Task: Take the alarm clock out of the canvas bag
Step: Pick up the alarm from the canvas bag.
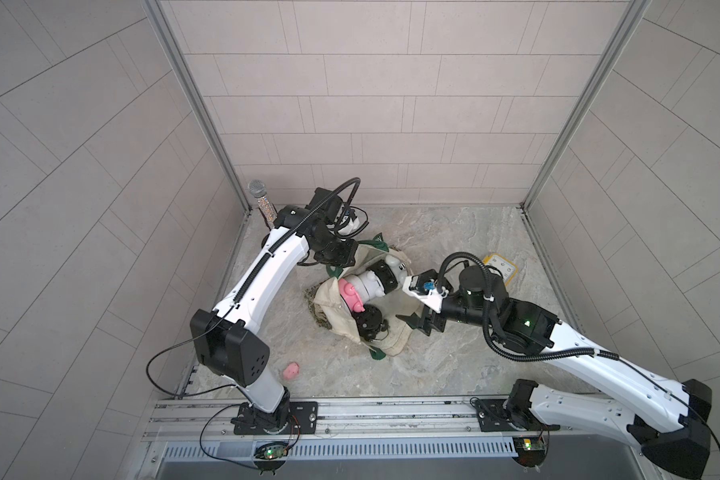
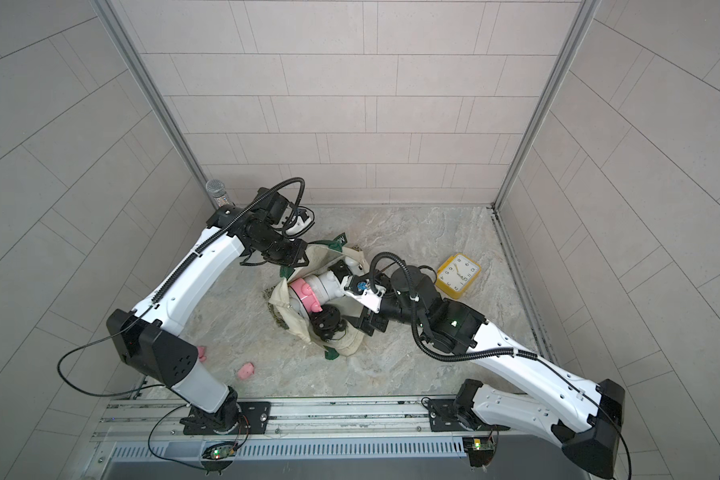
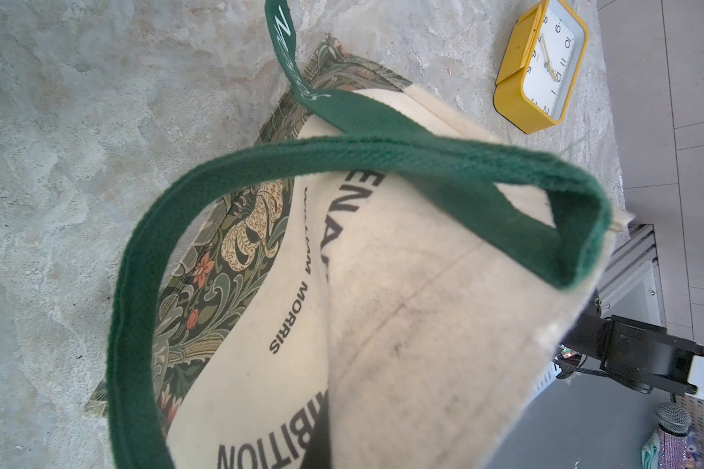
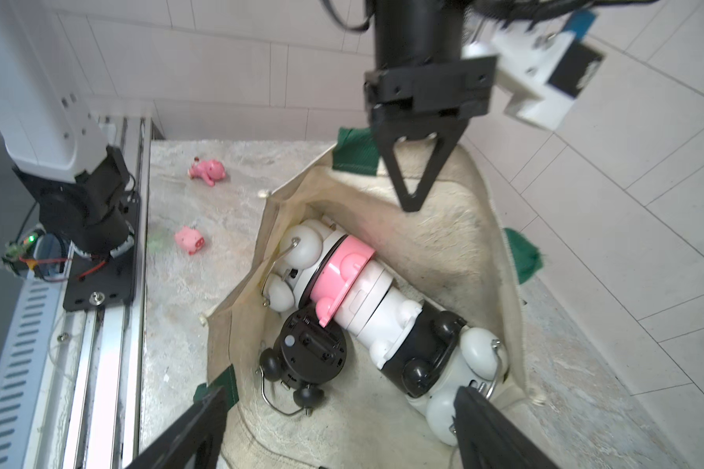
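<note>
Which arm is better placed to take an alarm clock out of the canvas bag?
The right: the right hand is open at the mouth of the canvas bag, near the black alarm clock; the left hand is shut on the bag.

From my remote seat this reads as a robotics lab test cell. Tile-printed panel walls (image 1: pixel 371 104) hang on aluminium posts (image 1: pixel 196 104) around three sides of a stone-look desk (image 1: pixel 433 365). The left arm (image 1: pixel 250 282) and right arm (image 1: pixel 599 365) are bolted to a slotted metal rail (image 1: pixel 371 415). Bare circuit boards (image 1: pixel 269 452) glow green below.
</note>
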You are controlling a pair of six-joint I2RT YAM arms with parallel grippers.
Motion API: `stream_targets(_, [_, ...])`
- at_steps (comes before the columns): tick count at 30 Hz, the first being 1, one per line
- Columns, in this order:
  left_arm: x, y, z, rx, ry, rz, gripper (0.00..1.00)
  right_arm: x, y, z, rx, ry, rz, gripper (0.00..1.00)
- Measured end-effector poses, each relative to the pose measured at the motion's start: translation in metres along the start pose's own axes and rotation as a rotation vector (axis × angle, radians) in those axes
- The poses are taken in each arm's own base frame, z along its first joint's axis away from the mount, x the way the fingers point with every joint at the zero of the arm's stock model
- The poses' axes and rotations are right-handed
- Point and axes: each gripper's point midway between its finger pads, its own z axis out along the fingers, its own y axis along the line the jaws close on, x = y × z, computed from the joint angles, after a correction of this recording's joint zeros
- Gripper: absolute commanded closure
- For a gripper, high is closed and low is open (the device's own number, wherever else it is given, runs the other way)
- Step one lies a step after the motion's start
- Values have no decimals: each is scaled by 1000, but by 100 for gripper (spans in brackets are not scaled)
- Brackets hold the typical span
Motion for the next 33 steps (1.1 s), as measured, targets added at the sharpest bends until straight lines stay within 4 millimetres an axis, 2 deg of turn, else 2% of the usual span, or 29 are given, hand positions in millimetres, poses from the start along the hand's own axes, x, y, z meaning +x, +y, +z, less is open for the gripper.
stream_targets(3, [0, 0, 0, 1, 0, 0, 97, 16, 18, 13, -12, 61, -94, 12])
stream_targets(7, [0, 0, 0, 2, 1, 0, 97, 40, 31, 34, -1, 150, -219, 20])
stream_targets(11, [0, 0, 0, 3, 1, 0, 97, 63, 28, 51, 32, 223, -286, 23])
stream_targets(14, [0, 0, 0, 2, 1, 0, 97, 74, 27, 59, 50, 244, -320, 23])
stream_targets(20, [0, -1, 0, 3, 1, 0, 97, 97, 30, 73, 42, 290, -378, 31])
stream_targets(27, [0, -1, 0, 6, 1, 0, 98, 130, 39, 88, 8, 360, -448, 31])
stream_targets(33, [0, -1, 0, 7, 1, 0, 97, 139, 41, 98, -3, 377, -481, 31])
